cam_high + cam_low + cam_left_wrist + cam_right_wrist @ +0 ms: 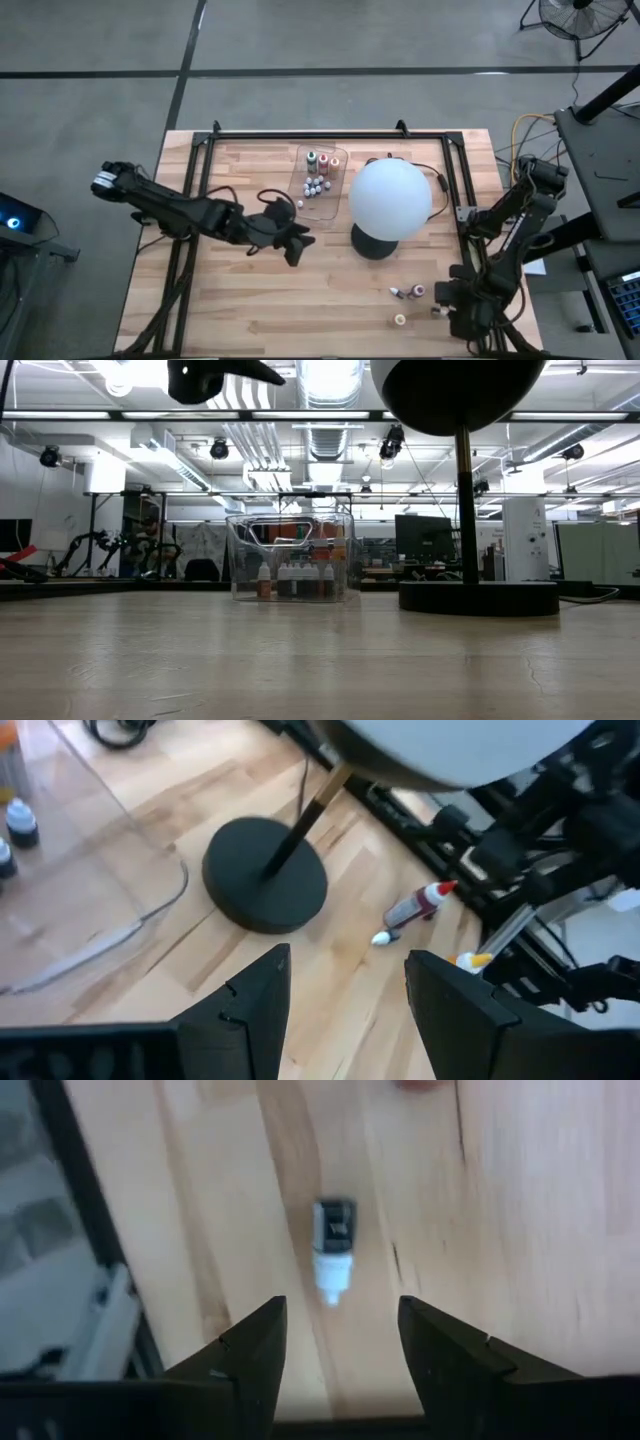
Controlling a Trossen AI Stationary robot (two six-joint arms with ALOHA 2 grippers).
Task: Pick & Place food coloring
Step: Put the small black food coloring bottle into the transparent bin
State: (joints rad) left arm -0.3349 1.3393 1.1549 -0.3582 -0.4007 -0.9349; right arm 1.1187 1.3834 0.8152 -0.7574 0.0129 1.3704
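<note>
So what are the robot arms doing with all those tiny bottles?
They're moving food coloring bottles. Many already stand in the clear tray near the white globe lamp. A few still lie on the table. The right gripper hangs open over a dark bottle lying down. The left gripper waits open mid-table, holding nothing.

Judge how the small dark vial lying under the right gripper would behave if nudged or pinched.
The dark vial lies on its side on the table, so a sideways nudge would probably roll it. Its narrow white tip suggests it would curve rather than roll straight. It looks light; the open right gripper could easily knock it away.
</note>
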